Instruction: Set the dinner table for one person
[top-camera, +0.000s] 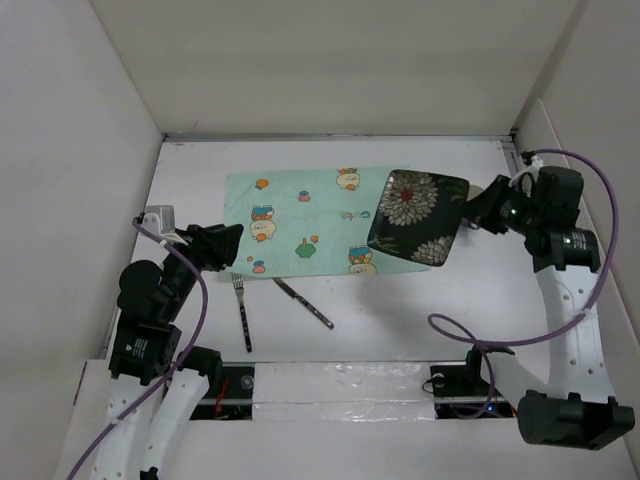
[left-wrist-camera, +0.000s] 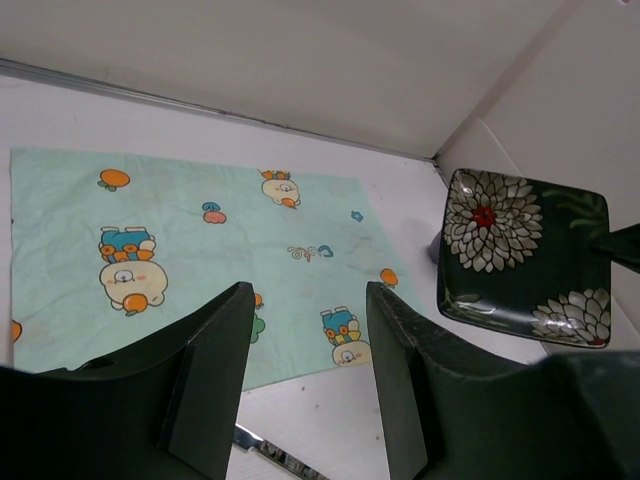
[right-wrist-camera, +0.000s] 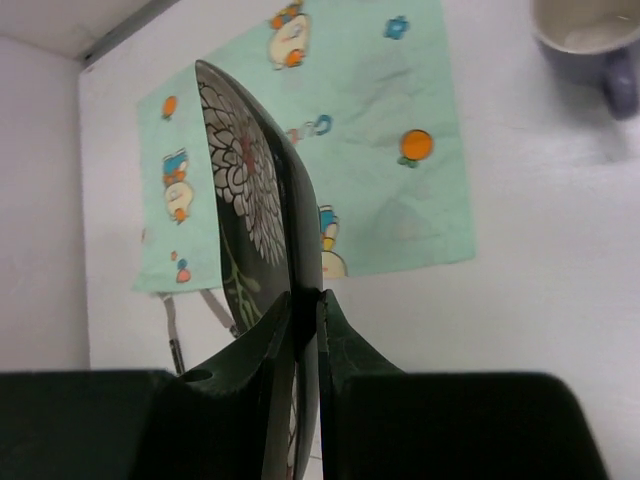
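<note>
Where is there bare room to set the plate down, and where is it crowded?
Free: the placemat's middle and left, between the left gripper and the plate held by the right gripper; the dinner table strip behind the placemat; the table right of the knife. Crowded: fork and knife at the placemat's near edge; mug off its right edge.

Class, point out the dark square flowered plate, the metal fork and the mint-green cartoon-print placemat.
Dark square flowered plate (top-camera: 418, 218), top view, centre.
Metal fork (top-camera: 243, 318), top view, mid-handle.
Mint-green cartoon-print placemat (top-camera: 290, 225), top view, bare middle.
</note>
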